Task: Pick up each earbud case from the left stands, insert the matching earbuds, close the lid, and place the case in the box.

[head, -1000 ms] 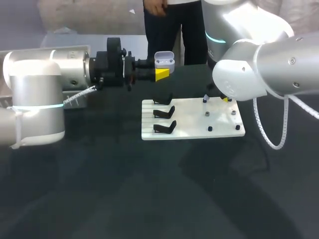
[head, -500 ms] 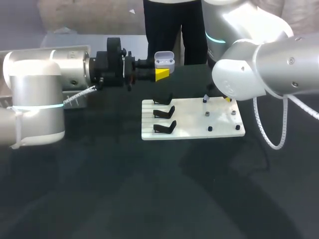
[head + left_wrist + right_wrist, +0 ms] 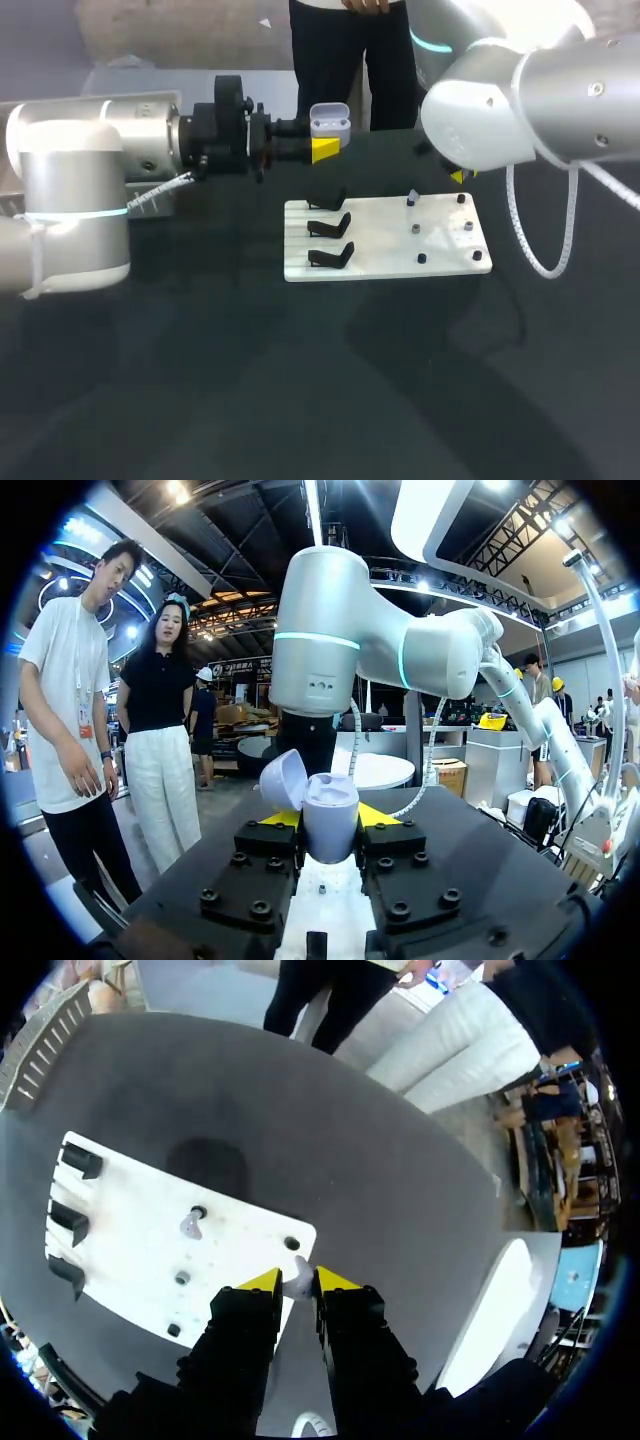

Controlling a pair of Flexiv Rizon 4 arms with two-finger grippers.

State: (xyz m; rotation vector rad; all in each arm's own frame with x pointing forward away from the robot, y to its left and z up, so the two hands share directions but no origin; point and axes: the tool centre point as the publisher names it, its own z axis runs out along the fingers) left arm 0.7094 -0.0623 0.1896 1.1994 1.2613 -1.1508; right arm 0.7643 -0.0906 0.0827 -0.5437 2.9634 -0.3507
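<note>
Since the small pale lavender hard-plastic earbud case [image 3: 329, 121], lid hinged open, looks light, rigid and slippery, its lower body is the spot to pinch: the left gripper [image 3: 330, 818] clamps it there, held up behind the flat white board [image 3: 385, 255]; the right gripper [image 3: 292, 1280] narrowly pinches a tiny fragile pale earbud [image 3: 299, 1277] at the board's corner
</note>
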